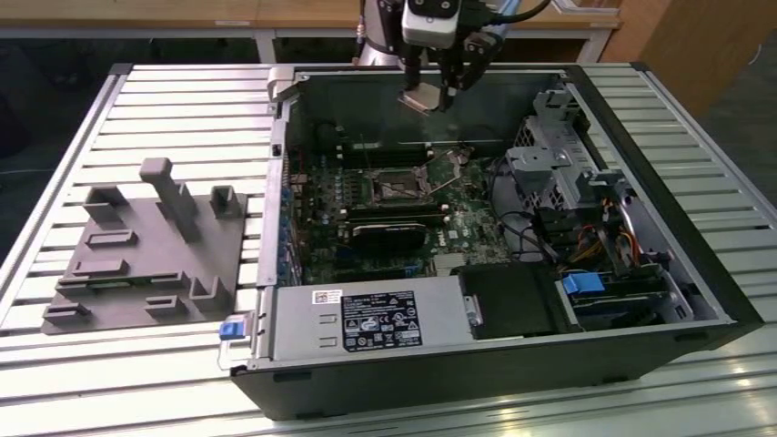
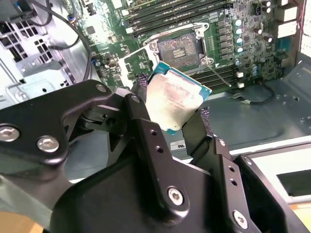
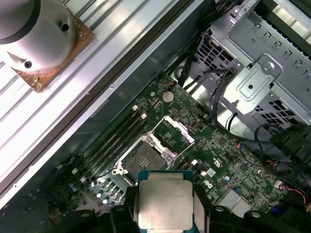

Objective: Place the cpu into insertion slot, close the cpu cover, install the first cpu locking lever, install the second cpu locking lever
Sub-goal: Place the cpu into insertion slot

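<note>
- The robot's black two-fingered hand (image 1: pixel 432 89) is pinching the cpu (image 2: pixel 176 94), a small flat square chip with a silvery-grey metal top and a thin blue-green rim. In the second wrist view the fingers (image 2: pixel 200 127) press on two opposite edges. That leaves the metal face and the underside free, probably so nothing touches the contact side.
- In the exterior view the cpu (image 1: pixel 427 99) hangs tilted, well above the board and near the far wall of the open black computer case (image 1: pixel 680 273). It is not yet over its seat, and nothing touches it but the hand.
- The insertion slot (image 3: pixel 144 158), a square dark socket edged with thin silver metal, sits empty on the green circuit board (image 3: pixel 228 160). Its bare contact field shows in both wrist views.
- The cpu cover (image 3: pixel 176 130), a thin silvery metal frame plate with a square window, is swung back beside the insertion slot, with board showing through the window. I judge it lies open so the chip can go straight down.
- A thin silver wire lever (image 2: pixel 222 74) lies beside the socket in the second wrist view and appears released, which fits the open cover. I cannot tell where the other lever lies.
- The case rests on its side on the slatted metal worktop (image 1: pixel 158 100), so the board faces up toward the hand.
- A larger black rectangular heatsink block (image 1: pixel 386 233) sits just beside the slot, and a grey moulded fixture plate (image 1: pixel 134 264) lies well apart, toward the exterior view's left.
</note>
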`<action>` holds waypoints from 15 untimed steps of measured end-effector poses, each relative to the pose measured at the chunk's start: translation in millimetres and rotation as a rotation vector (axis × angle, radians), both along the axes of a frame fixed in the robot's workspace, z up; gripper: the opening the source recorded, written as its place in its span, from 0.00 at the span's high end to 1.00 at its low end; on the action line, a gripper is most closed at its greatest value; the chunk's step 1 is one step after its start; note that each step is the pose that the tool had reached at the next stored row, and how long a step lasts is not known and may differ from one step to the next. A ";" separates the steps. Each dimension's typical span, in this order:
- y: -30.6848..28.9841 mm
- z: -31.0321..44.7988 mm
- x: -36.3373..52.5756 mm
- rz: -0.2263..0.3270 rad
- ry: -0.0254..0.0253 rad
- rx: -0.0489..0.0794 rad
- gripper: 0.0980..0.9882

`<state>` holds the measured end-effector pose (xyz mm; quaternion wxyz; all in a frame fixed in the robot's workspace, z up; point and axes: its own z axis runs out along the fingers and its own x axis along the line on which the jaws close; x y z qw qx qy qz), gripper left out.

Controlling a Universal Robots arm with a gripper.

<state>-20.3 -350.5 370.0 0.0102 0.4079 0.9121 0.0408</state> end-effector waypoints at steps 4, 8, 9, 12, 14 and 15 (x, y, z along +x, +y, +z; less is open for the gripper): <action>0.1 -0.2 0.0 -0.039 0.0000 -0.001 0.51; 0.1 -0.3 0.0 -0.078 0.0000 -0.002 0.51; 0.1 -0.4 0.0 -0.088 0.0000 -0.002 0.51; 0.2 -0.5 0.0 -0.116 0.0000 -0.002 0.51; 0.2 -0.6 0.0 -0.135 0.0000 -0.003 0.51; 0.3 -0.6 0.0 -0.143 0.0000 -0.003 0.51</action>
